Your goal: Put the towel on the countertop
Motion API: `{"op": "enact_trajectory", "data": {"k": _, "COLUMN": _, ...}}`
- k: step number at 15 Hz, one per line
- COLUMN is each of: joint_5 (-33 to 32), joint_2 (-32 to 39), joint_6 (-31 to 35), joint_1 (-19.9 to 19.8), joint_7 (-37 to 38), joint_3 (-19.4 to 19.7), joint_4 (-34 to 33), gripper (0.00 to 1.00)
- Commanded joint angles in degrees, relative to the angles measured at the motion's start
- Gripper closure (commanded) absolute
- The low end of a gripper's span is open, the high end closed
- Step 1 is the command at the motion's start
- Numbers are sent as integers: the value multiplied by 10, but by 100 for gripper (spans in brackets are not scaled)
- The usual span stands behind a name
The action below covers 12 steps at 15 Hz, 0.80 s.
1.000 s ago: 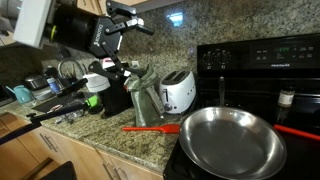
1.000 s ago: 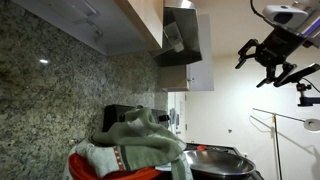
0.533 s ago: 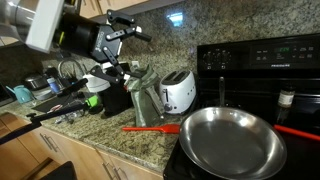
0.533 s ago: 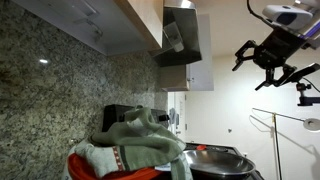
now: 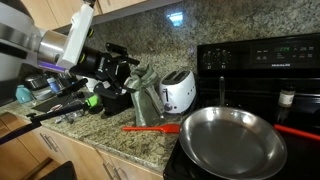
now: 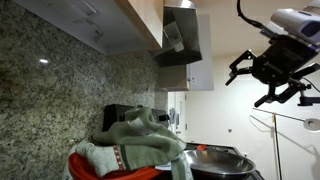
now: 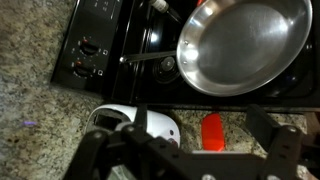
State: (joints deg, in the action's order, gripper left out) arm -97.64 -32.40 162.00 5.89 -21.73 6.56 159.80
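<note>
The grey-green towel (image 5: pixel 141 93) is draped in a heap over something on the granite countertop (image 5: pixel 130 145), left of the white toaster (image 5: pixel 178 91). In an exterior view it fills the foreground (image 6: pixel 135 140), lying over a red object. My gripper (image 5: pixel 127 62) is open and empty, high up and well clear of the towel. It also shows in the air in an exterior view (image 6: pixel 265 76). In the wrist view the open fingers (image 7: pixel 190 160) frame the toaster (image 7: pixel 140 127) and a red spatula head (image 7: pixel 213 131). The towel is barely visible there.
A large steel frying pan (image 5: pixel 233 140) sits on the black stove (image 5: pixel 262 60). A red spatula (image 5: pixel 150 128) lies on the counter in front of the towel. Dishes and utensils (image 5: pixel 60 85) crowd the counter's left end. A range hood (image 6: pixel 180 40) hangs above.
The arm has swung down. My gripper has dropped a little, still well above the counter and clear of the towel, staying open.
</note>
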Motion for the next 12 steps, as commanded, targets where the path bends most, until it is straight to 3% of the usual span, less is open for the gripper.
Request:
{"op": "enact_trajectory", "data": {"k": 1, "joint_5": -13, "joint_2": 39, "joint_6": 21, "joint_1": 0, "joint_7": -27, "joint_3": -18, "joint_4": 0, "gripper": 0}}
{"op": "enact_trajectory", "data": {"k": 12, "joint_5": 25, "joint_2": 133, "joint_6": 21, "joint_1": 45, "joint_7": -57, "joint_3": -105, "joint_4": 1, "gripper": 0}}
